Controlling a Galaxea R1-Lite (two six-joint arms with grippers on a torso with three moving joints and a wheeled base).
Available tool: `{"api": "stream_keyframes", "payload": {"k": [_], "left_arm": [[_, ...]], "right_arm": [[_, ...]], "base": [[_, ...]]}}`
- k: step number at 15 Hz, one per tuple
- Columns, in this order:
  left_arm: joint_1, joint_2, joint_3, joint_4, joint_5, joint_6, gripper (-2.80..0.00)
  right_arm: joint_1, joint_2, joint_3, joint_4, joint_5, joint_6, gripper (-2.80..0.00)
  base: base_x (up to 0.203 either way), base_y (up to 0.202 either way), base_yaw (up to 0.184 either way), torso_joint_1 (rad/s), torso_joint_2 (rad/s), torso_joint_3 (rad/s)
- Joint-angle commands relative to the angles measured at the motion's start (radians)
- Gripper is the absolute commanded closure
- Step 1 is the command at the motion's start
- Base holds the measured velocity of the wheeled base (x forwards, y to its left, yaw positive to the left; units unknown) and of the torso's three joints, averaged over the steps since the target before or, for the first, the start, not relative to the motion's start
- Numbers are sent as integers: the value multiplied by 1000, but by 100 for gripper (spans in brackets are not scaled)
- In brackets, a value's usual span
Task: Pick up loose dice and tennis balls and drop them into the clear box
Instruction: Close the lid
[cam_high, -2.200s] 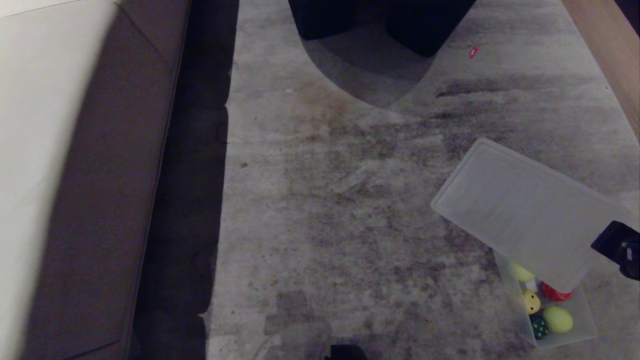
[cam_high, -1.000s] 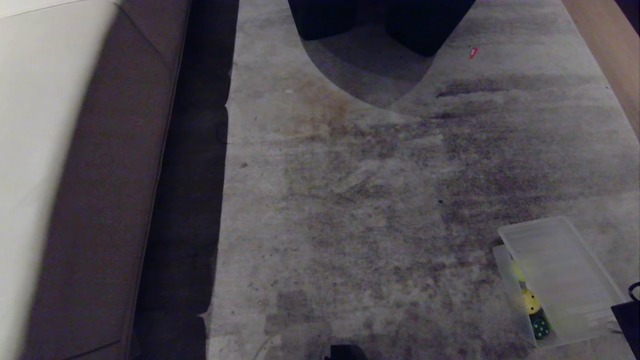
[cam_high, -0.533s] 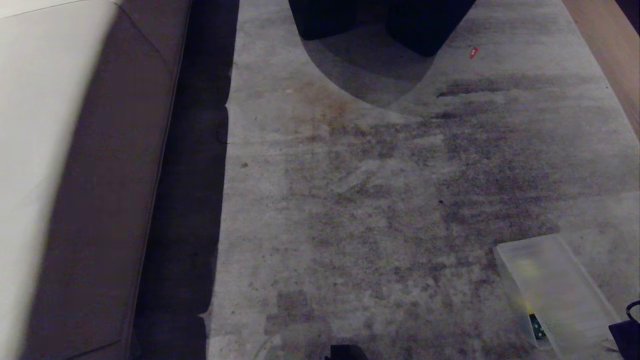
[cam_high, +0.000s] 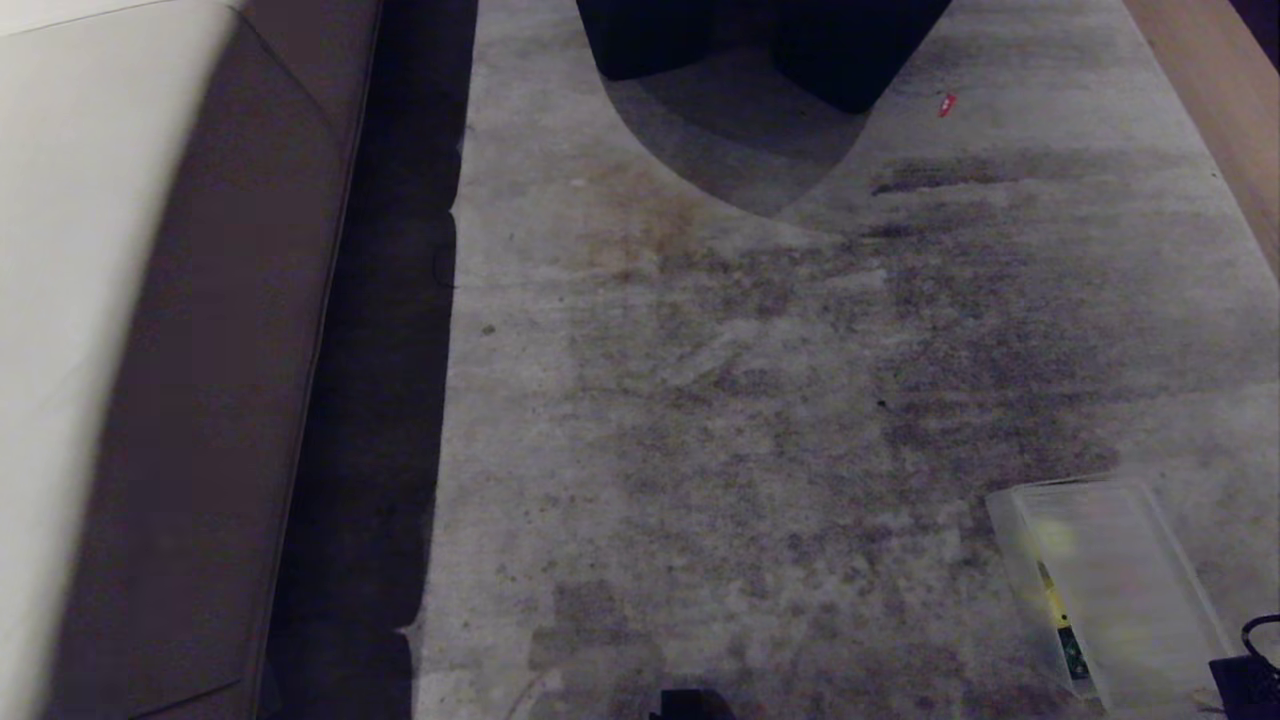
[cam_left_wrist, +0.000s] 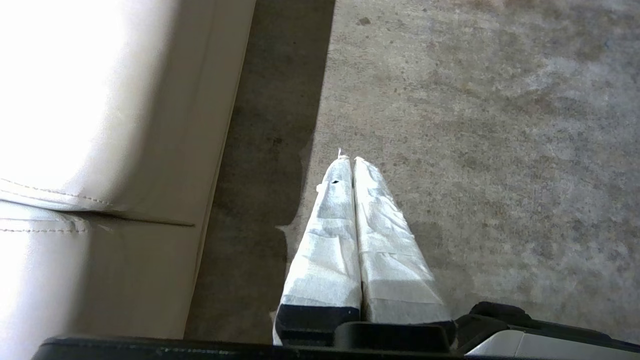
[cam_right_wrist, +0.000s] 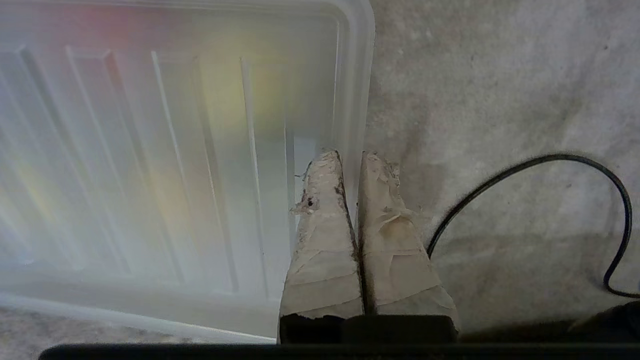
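Now the clear box (cam_high: 1012, 545) sits on the carpet (cam_high: 760, 420) at the lower right of the head view, w/ the ribbed clear lid (cam_high: 1130, 590) lying over nearly all of its top. Only a narrow strip along the box's left side stays uncovered; there a bit of a yellow die (cam_high: 1052, 603) and a dark green die (cam_high: 1076, 655) w/ pale dots show thru the gap. A yellow-green blur under the lid near the far end looks like a tennis ball (cam_high: 1052, 538), tho it's too hazy to be sure. Other contents are just colour smears thru the plastic in the right wrist view.

The right gripper (cam_right_wrist: 350, 162) is at the lid's (cam_right_wrist: 175, 150) short edge, taped fingers pressed together w/ a thin edge of the lid seemingly between the tips; can't confirm the pinch. A black cable (cam_right_wrist: 525, 190) loops over the carpet beside it.

The left gripper (cam_left_wrist: 348, 161) is parked well away, fingers closed on nothing, hanging over carpet next to the sofa (cam_left_wrist: 100, 150). In the head view the sofa (cam_high: 120, 350) fills the left side, and a small red scrap (cam_high: 946, 103) lies far off.
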Motion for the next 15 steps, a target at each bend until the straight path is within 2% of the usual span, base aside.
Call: {"api": "stream_keyframes", "payload": {"k": [1,5,6,12,15], "left_arm": [[0,1,2,-1,1,-1,0],[0,0,2,-1,-1,-1,0],[0,1,2,-1,1,-1,0],[0,1,2,-1,1,-1,0],[0,1,2,-1,1,-1,0]], "right_arm": [[7,53,-6,-39,7,4,0],[31,86,-19,-64,8,4,0],[36,88,-19,-82,8,5,-280],[58,101,-27,-121,8,-4,-280],[59,31,1,-125,10,-19,-280]], "base": [[0,0,0,0,0,0],[0,0,0,0,0,0],[0,0,0,0,0,0],[0,0,0,0,0,0],[0,0,0,0,0,0]]}}
